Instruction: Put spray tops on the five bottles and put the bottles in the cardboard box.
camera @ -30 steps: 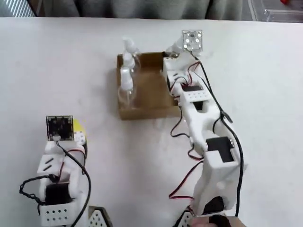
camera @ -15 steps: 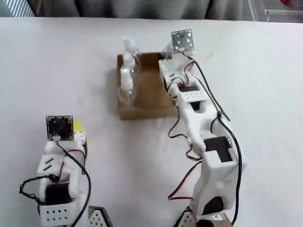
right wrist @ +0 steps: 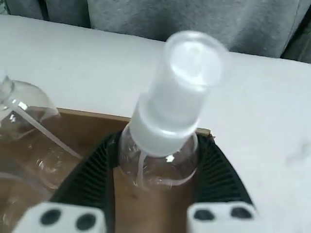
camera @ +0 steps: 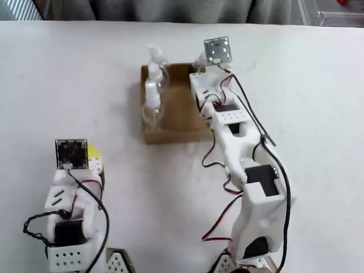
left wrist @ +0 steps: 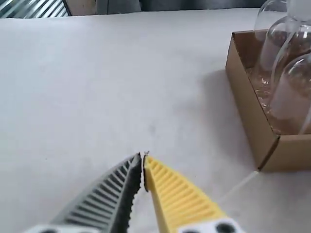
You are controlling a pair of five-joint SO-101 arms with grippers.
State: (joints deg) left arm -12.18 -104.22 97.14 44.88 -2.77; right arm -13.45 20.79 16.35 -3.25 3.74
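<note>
Two arms flank the cardboard box [camera: 177, 135]. Well off its near left corner, the left gripper [left wrist: 143, 162] rests empty, fingers pressed together. Along the box's left wall stand capped bottles [camera: 152, 96]. At its far right corner, the right gripper [right wrist: 158, 145] clamps a clear bottle [right wrist: 158, 170] wearing a spray top [right wrist: 180, 82].

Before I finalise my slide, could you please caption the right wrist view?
Right tool holding a spray-topped bottle at the cardboard box, beside other bottles inside it.
</note>
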